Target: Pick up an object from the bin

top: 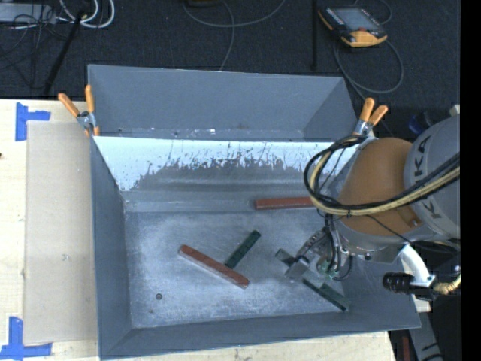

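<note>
In the camera view the bin [218,111] holds 4 slim bars lying on its floor. A brown bar [214,267] lies slantwise near the middle. A green bar [243,249] lies just beside its upper side; whether they touch is unclear. A reddish bar [279,202] lies along the foot of the back wall, with its right end hidden behind the arm. A dark bar [336,299] lies tilted near the front right corner. A tiny dark speck [158,297] sits toward the front left corner.

The gripper [297,268] hangs low over the floor in the right half of the bin, between the green bar and the dark bar. The dark bar is the nearest of them, its upper end running just under the tool's body. Whether the tool is spread or pressed together cannot be told from here, and nothing can be seen pinched in it.

The step in hand looks like settling on 1 bar to take, most likely the dark bar. To do it well, the tool should sit over the bar's middle, not its end. The grip should be turned across the bar's narrow width and go right down to the floor, since the bar lies flat and thin. The right wall is close, so the lift should go straight up.
</note>
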`<state>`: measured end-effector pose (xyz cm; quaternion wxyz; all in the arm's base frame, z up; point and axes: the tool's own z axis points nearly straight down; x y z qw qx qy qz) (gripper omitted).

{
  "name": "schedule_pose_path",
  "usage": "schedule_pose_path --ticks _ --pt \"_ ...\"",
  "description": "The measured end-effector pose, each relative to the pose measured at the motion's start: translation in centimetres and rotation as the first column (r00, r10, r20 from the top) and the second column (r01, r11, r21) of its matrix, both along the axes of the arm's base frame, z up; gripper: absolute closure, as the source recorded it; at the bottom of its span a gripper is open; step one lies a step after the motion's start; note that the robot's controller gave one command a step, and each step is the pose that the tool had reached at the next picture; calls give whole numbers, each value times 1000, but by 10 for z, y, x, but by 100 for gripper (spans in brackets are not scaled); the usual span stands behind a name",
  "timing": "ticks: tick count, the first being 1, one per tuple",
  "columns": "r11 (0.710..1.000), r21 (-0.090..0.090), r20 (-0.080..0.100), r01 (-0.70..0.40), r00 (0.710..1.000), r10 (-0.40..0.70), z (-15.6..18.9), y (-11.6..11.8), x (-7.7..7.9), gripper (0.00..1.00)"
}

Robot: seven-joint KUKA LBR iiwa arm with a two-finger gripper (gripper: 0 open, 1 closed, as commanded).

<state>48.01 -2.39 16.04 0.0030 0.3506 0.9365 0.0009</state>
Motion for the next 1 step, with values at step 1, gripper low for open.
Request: schedule_pose_path --ticks 1 --pt "1000 0 -5 -5 1000 5 19 0 0 100"
